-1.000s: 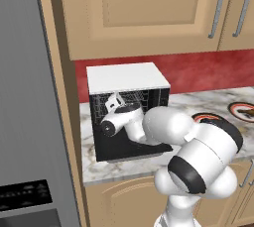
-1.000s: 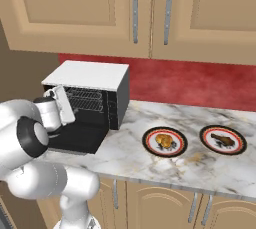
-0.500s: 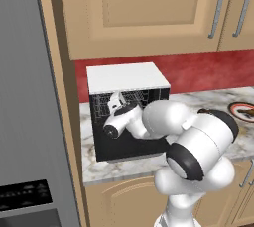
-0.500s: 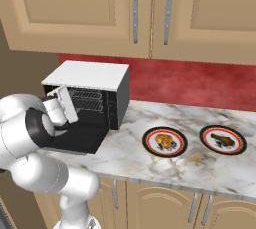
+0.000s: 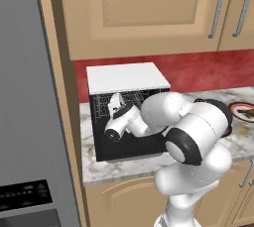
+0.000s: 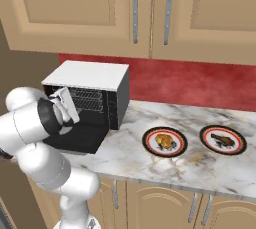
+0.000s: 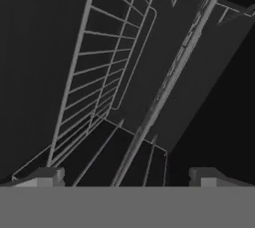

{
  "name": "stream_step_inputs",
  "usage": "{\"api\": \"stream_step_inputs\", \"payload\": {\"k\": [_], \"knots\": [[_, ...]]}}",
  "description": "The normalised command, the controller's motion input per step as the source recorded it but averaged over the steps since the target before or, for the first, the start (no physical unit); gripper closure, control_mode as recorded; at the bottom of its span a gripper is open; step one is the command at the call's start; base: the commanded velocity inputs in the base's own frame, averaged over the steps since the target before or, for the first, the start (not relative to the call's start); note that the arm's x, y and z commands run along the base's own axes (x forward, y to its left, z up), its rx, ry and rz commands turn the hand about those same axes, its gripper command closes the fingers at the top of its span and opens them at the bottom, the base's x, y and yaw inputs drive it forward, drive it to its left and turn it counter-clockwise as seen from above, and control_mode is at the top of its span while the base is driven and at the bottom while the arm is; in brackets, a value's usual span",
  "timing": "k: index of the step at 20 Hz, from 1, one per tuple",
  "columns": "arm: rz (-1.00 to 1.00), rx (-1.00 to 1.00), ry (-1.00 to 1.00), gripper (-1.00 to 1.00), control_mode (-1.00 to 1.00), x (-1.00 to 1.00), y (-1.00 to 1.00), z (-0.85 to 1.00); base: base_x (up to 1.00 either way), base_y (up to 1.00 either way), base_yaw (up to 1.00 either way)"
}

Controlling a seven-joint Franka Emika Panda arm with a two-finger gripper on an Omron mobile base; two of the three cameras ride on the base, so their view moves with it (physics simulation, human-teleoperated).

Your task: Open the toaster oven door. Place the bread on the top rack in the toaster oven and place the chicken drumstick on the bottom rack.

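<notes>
Toaster oven, a boxy black countertop unit with a flat white top, stands at the left end of the marble bench; its black front door lies folded down flat, exposing thin grey wire racks. The white arm's two-finger tool sits at the oven mouth with its jaws spread wide and nothing between them; its fingertips frame the rack wires in the hand view. Food waits well apart to the right, on two round dark plates with orange rims: the nearer plate carries a golden-tan piece, judged to be the bread; the farther plate carries a darker brown elongated lump, judged to be the chicken drumstick. Bread is probably light, soft and crushable, so a gentle pinch across its narrow width suits it. Drumstick is likely firmer and possibly slick; grasping across its thicker middle seems safest.
</notes>
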Motion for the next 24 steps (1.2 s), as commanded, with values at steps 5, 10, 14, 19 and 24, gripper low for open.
{"api": "stream_step_inputs", "payload": {"k": [5, 10, 14, 19, 24], "knots": [[0.0, 0.0, 0.0, -1.0, -1.0, 0.03, 0.02, -0.1, 0.0, 0.0, 0.0], [0.0, -0.03, 0.0, -1.0, -1.0, 0.11, 0.13, 0.0, 0.0, 0.0, 0.0], [0.0, -0.13, 0.0, -1.0, -1.0, 0.26, 0.23, 0.0, 0.0, 0.0, 0.0], [0.01, -0.28, 0.0, -1.0, -1.0, 0.16, 0.09, 0.0, 0.0, 0.0, 0.0], [0.0, -0.19, 0.0, -1.0, -1.0, 0.45, 0.0, -0.02, 0.0, 0.0, 0.0]]}}
